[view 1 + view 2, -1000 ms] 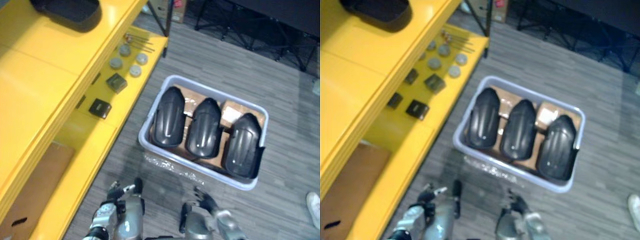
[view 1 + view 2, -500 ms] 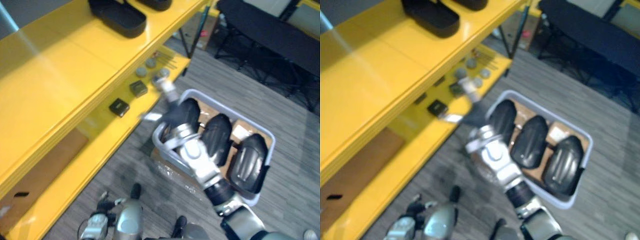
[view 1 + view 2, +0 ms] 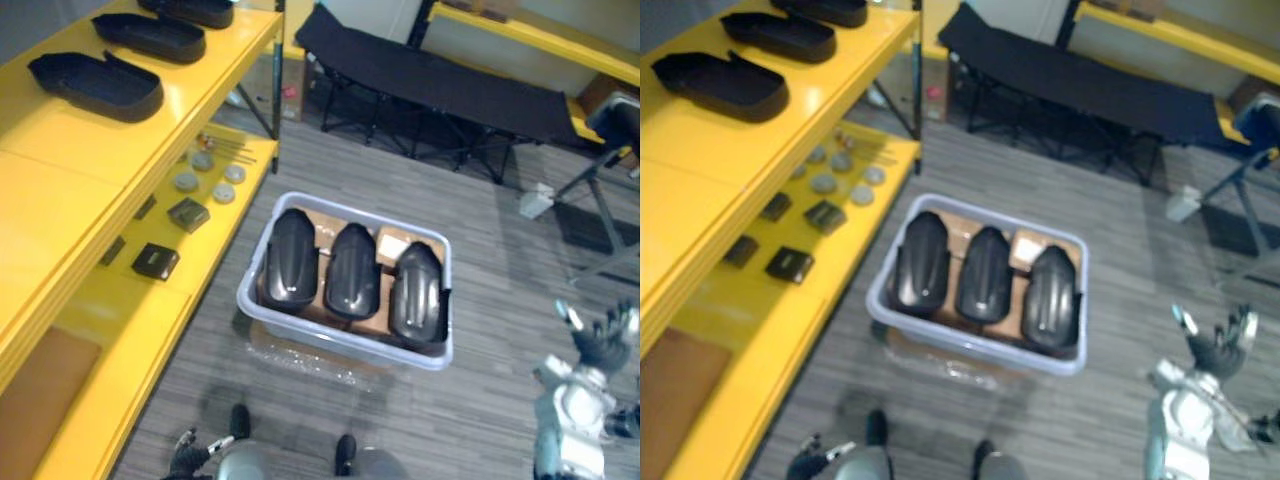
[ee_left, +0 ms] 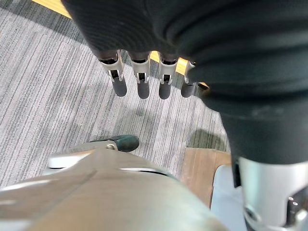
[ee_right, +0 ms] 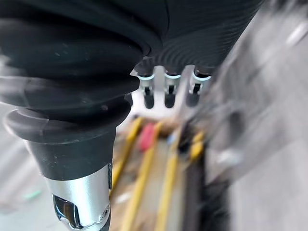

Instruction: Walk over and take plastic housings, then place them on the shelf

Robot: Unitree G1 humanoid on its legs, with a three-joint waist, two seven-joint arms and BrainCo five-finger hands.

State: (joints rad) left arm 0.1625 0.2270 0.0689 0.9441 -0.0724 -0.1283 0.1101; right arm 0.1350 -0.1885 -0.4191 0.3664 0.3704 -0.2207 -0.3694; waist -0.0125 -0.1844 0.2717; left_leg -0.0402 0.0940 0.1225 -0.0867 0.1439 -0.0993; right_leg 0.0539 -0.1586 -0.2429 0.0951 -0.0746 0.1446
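Three black plastic housings are left in the grey plastic tub; others seem already shelved. The left robot hand and right robot hand are held open, empty.

Downward head stereo, both on housings
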